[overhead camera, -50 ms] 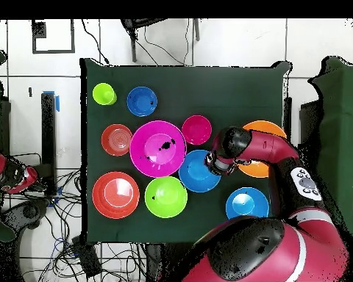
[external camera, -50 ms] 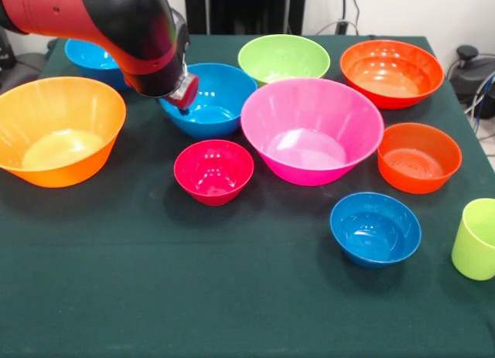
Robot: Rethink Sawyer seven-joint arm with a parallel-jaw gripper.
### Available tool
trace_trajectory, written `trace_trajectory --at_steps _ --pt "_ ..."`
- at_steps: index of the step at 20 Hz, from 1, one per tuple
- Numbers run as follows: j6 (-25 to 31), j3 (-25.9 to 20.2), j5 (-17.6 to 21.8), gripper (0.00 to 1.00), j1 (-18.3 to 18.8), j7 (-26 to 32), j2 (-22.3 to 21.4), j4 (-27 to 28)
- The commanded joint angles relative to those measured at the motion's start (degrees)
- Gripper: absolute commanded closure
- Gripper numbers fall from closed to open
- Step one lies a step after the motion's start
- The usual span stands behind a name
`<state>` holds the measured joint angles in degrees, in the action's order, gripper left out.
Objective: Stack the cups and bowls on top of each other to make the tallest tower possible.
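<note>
Dark green cloth covered the table, and on it we saw nothing stacked; every bowl sat empty. From left in the front view we counted the large orange bowl, a blue bowl behind it, the small crimson bowl, a medium blue bowl, the green bowl, the large pink bowl, a small blue bowl, two red-orange bowls, and the lime-green cup upright at the right edge. We saw the gripper over the medium blue bowl's left rim; whether it was wide or narrow we could not tell.
</note>
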<state>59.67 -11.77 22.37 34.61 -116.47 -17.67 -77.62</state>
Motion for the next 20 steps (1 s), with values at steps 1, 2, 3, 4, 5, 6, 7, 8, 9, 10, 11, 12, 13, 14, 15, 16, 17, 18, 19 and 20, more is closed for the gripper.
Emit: trace_trajectory --at_steps 1,2,3,4,5,6,7,8,9,10,11,12,13,14,15,16,17,18,19,20 --pt "-4.0 -5.9 4.4 1.00 -1.5 12.8 2.1 -0.5" --pt "-4.0 -6.0 4.4 1.00 -1.4 13.0 2.1 -0.5" --pt "-3.9 -5.9 4.5 1.00 -1.4 13.1 2.1 -0.4" --pt "-3.9 -5.9 4.6 1.00 -1.5 13.0 2.1 -0.4" --pt "-3.8 -5.8 4.8 1.00 -1.5 13.0 2.0 -0.3" --pt "-3.4 -5.7 4.9 1.00 -1.7 12.8 2.0 -0.2" --pt "-3.2 -5.7 4.9 1.00 -1.7 12.8 1.9 -0.1" --pt "-3.0 -5.7 5.0 1.00 -1.7 12.8 1.9 -0.1" --pt "-3.1 -5.8 4.9 1.00 -1.6 12.9 1.8 -0.4" --pt "-3.1 -5.9 4.9 1.00 -1.6 12.9 1.8 -0.5" --pt "-3.0 -6.0 4.9 1.00 -1.6 13.0 1.7 -0.4" --pt "-3.0 -6.0 4.9 1.00 -1.6 13.1 1.7 -0.3" --pt "-3.0 -6.0 4.9 1.00 -1.6 13.1 1.6 -0.3" --pt "-2.9 -6.1 4.8 1.00 -1.5 13.2 1.2 -0.5" --pt "-2.4 -6.2 4.6 1.00 -1.4 13.5 0.7 -0.8" --pt "-1.8 -6.8 4.1 1.00 -0.7 14.6 -0.2 -1.4" --pt "-1.1 -7.3 3.6 1.00 -0.1 15.6 -1.1 -2.0" --pt "-0.1 -8.1 3.2 1.00 0.9 17.4 -2.5 -2.9" --pt "0.5 -8.5 2.9 1.00 1.5 18.3 -3.2 -3.3" --pt "1.4 -9.2 2.5 1.00 2.3 19.7 -4.3 -3.8"
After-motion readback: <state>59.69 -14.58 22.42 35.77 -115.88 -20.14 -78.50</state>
